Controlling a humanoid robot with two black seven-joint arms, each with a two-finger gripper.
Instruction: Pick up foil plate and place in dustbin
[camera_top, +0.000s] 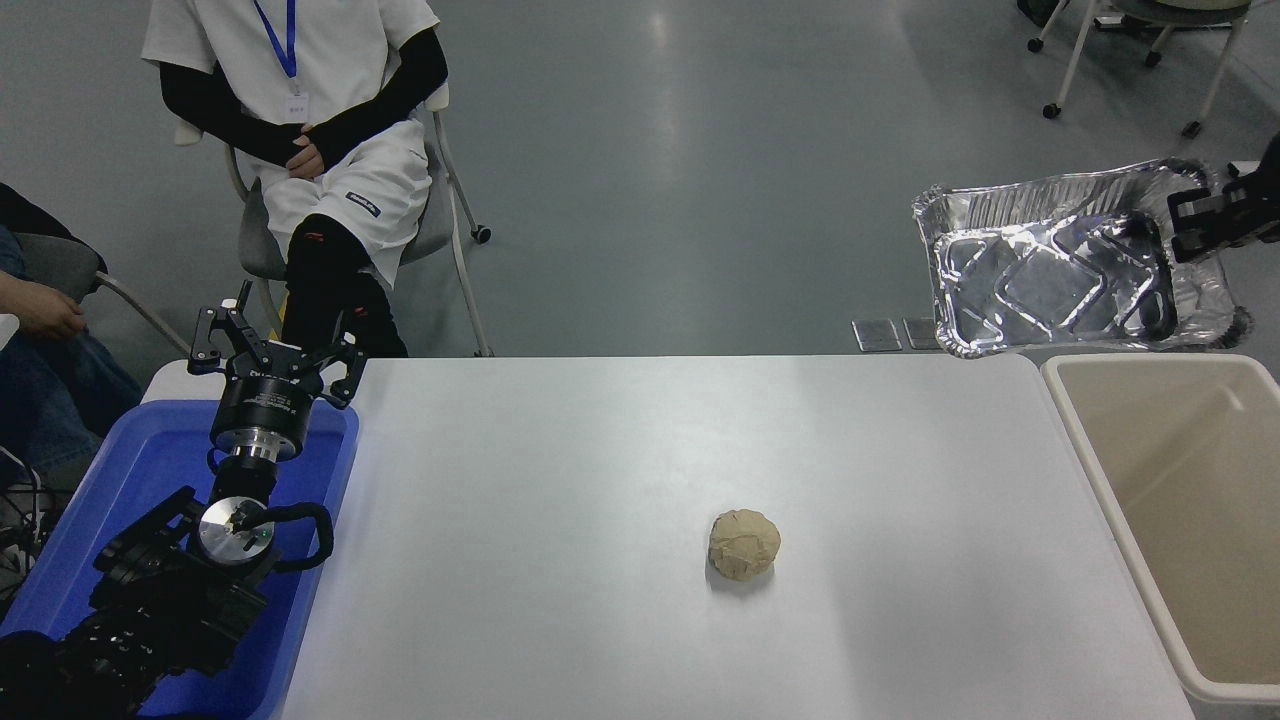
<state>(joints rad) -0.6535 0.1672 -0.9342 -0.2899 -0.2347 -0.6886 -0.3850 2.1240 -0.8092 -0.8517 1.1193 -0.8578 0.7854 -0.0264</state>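
The foil plate (1050, 270) hangs in the air beyond the far right corner of the bench (620, 520), clear of its surface, with the grey floor behind it. We see its embossed bottom tilted toward the camera. Our right hand (1185, 225) comes in from the right edge and is clamped on the plate's right rim, one finger (1160, 290) reaching down inside the tray. The dustbin (1120, 480) stands just beside the bench's right edge, below and nearer the camera than the plate. A tan paper ball (745, 543) sits alone on the bench. Our left hand (275, 352) is parked over the blue tub (140, 470) at the lower left, its fingers spread apart and gripping nothing. A person (300, 110) sits on a chair past the bench.
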